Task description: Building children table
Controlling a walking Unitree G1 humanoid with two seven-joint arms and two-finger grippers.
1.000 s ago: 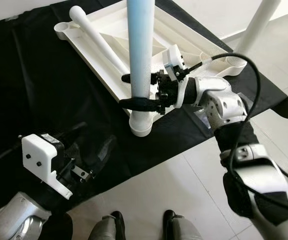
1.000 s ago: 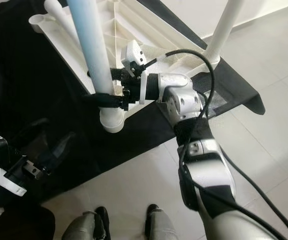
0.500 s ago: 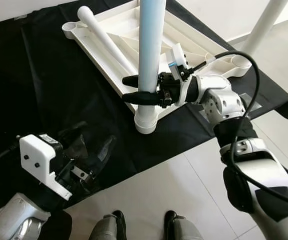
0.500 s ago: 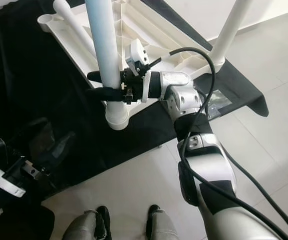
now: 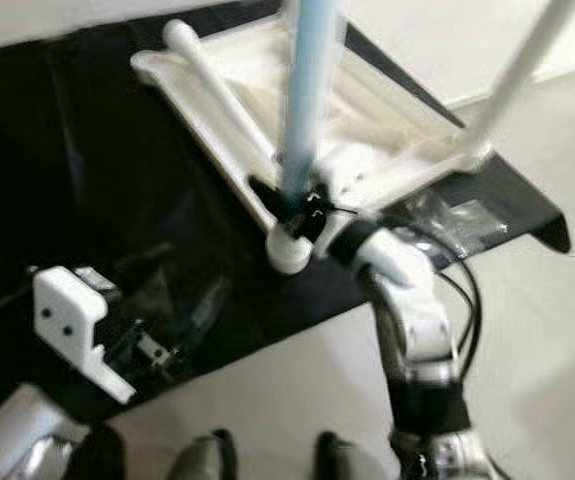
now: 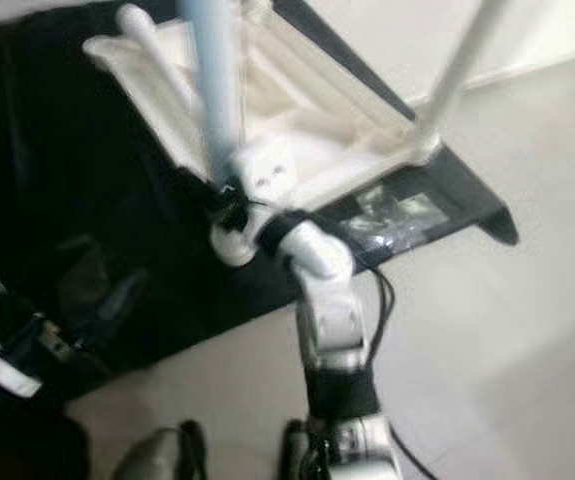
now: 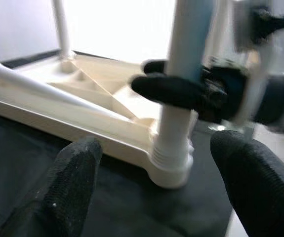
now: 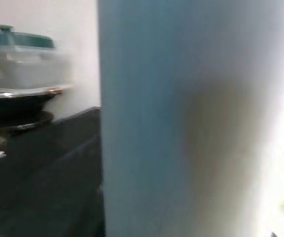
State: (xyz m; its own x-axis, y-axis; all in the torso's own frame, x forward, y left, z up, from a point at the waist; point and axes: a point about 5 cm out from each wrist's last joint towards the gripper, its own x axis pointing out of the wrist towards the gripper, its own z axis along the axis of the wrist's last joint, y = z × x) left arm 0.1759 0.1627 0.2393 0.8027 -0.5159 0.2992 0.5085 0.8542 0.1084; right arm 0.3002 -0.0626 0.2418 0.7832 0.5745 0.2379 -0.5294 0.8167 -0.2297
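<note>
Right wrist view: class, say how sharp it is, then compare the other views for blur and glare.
Right wrist view: table leg so close it is soft. Eye views: motion-blurred throughout. Left wrist view: bright glare behind the upturned tabletop; right gripper blurred.

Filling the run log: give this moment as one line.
step: fitting leg | right gripper: shut on table leg above corner socket | left gripper: open, idle | tabletop: upside down on black cloth

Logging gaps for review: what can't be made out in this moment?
- Head views: motion blur; the right gripper fingers merge with the blue leg.
- Blue leg's top: cut off by the frame edge.
- Socket seating: hidden inside it.
- Right wrist view: too close, blurred.
</note>
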